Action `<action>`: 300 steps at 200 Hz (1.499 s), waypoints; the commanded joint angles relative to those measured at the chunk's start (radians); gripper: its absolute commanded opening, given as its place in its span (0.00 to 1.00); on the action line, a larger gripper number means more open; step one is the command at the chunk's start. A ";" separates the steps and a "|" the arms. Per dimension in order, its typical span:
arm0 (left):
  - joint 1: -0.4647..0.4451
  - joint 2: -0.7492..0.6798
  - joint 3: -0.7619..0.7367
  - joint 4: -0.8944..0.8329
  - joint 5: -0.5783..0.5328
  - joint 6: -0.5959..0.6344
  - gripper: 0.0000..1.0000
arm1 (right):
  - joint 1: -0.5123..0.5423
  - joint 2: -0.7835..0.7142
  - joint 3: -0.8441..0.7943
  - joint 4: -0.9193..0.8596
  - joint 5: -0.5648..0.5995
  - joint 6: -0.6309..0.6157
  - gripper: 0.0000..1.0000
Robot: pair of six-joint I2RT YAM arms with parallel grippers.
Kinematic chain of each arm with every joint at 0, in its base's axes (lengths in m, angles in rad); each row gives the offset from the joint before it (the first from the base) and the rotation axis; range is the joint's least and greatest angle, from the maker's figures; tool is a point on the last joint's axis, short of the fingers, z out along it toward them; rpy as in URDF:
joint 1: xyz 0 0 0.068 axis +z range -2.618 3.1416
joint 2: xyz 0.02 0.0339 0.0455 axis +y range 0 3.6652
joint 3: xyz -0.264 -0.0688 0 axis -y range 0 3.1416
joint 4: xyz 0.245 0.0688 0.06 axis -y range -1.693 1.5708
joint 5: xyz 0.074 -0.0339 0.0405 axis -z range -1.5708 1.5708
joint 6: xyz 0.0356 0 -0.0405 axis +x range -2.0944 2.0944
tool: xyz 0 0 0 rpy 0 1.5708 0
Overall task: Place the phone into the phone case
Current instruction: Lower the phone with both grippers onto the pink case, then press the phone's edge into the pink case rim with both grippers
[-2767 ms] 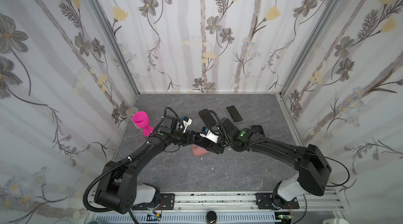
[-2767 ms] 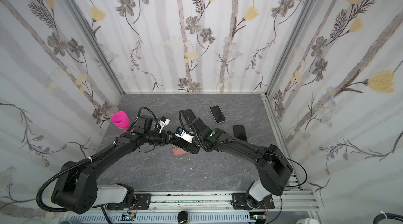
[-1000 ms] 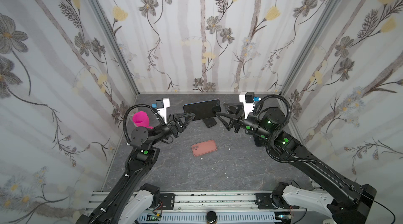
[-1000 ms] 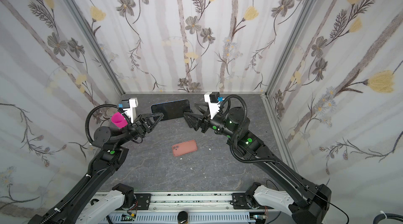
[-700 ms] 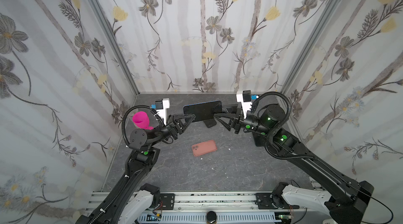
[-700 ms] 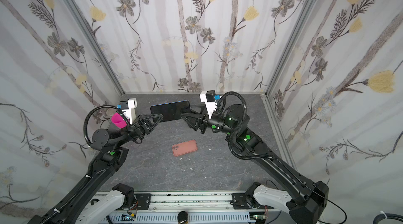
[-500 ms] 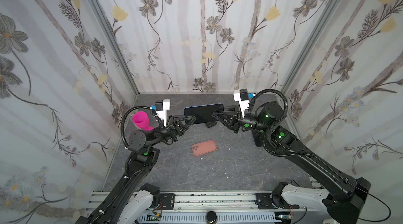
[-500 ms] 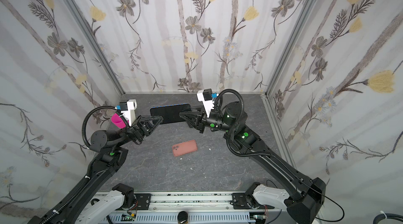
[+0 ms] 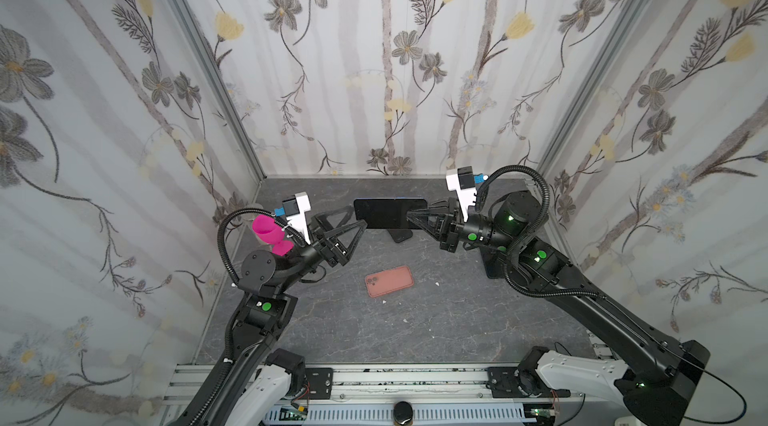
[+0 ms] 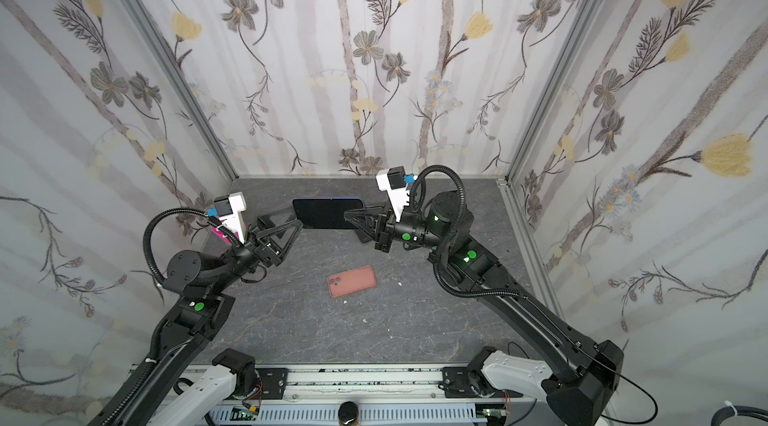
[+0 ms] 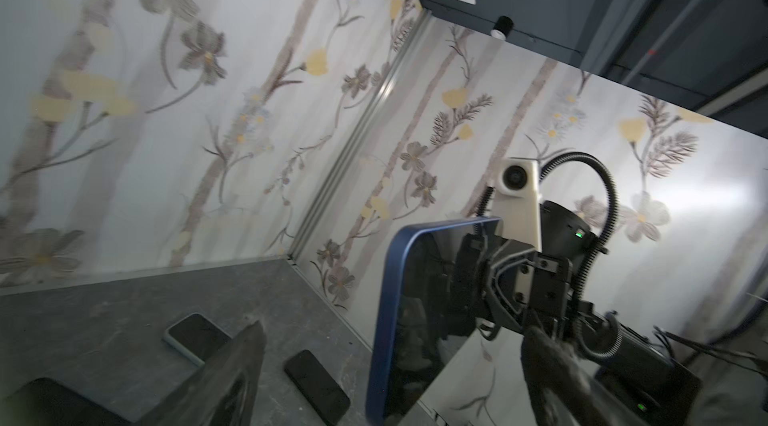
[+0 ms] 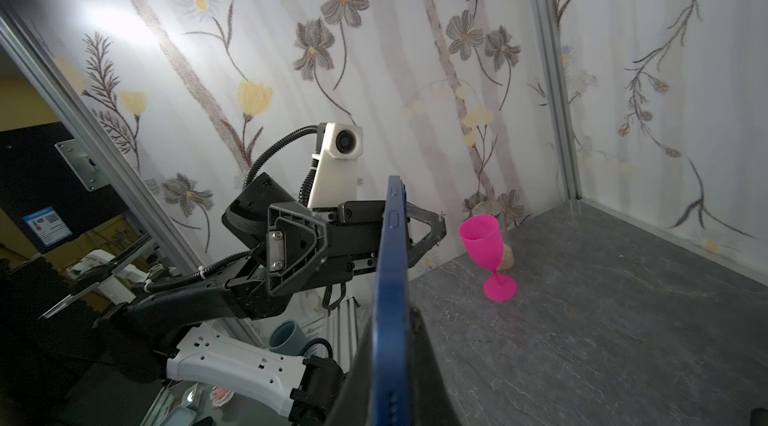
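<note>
1. the right tool [image 9: 412, 217] is closed tight on one short end of the blue phone [image 9: 388, 214] and holds it up in the air.
2. the phone hangs over the back part of the grey surface [image 9: 374, 332]. it lies long ways between the two arms. its dark screen faces up in both top views.
3. the left tool [image 9: 358, 218] is open, with its two fingers spread wide at the other short end of the phone. in the left wrist view one finger [image 11: 232, 374] is well away from the phone's blue edge.
4. the phone case [image 9: 389, 280] is pinkish orange. it lies flat near the middle of the surface, nearer the front than the held phone and apart from both tools. its end with the camera holes points to the left arm's side.
5. a pink cup [image 9: 268, 233] with a stem stands upright by the left wall, just behind the left arm.
6. another dark phone [image 9: 400, 235] lies flat on the surface under the held phone.
</note>
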 commanded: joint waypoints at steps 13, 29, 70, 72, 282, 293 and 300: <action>0.008 -0.009 -0.021 -0.385 -0.488 0.074 0.93 | -0.033 0.008 0.030 -0.164 0.255 -0.023 0.00; 0.008 0.036 -0.027 -0.465 -0.491 0.071 0.92 | -0.050 0.038 0.043 -0.264 0.331 -0.016 0.00; 0.009 0.251 -0.040 -0.574 -0.298 0.041 0.90 | -0.072 0.150 0.022 -0.387 0.288 0.038 0.00; 0.008 0.263 -0.041 -0.578 -0.287 0.041 0.90 | -0.072 0.158 0.021 -0.388 0.277 0.040 0.00; 0.001 0.664 -0.164 -0.378 0.002 -0.051 0.48 | -0.084 0.600 -0.135 -0.191 -0.107 0.206 0.00; 0.000 0.673 -0.166 -0.371 0.005 -0.051 0.47 | -0.086 0.607 -0.138 -0.183 -0.113 0.209 0.00; 0.000 0.677 -0.165 -0.366 0.005 -0.052 0.48 | -0.086 0.613 -0.142 -0.175 -0.115 0.211 0.00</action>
